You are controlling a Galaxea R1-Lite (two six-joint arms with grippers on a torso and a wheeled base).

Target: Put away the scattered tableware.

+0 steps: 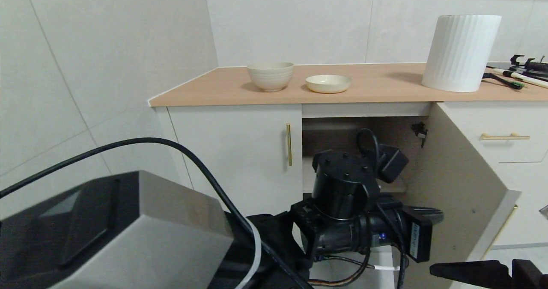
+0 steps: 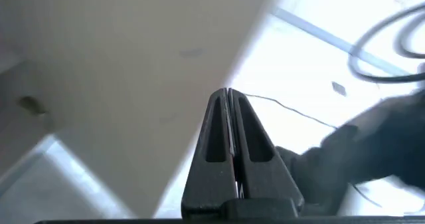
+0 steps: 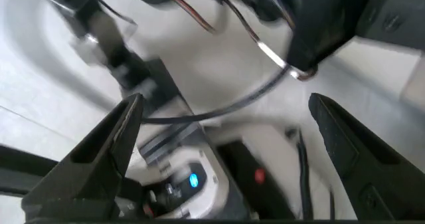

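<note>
Now, you have the bowl (image 1: 270, 75) and dish (image 1: 328, 83) side by side on the counter (image 1: 385, 81), seemingly well above both arms; left gripper (image 2: 228, 98) pressed together, right gripper (image 3: 226, 117) spread wide

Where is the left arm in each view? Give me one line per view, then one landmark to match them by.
Head view: the left arm sits low at centre, before the open cabinet.
Left wrist view: its left gripper, shut, faces a pale panel.
Right wrist view: the arm's dark underside lies ahead, wires dangling from it.
Landmark: the white-sleeved cable beneath the arm, also in the right wrist view.
</note>
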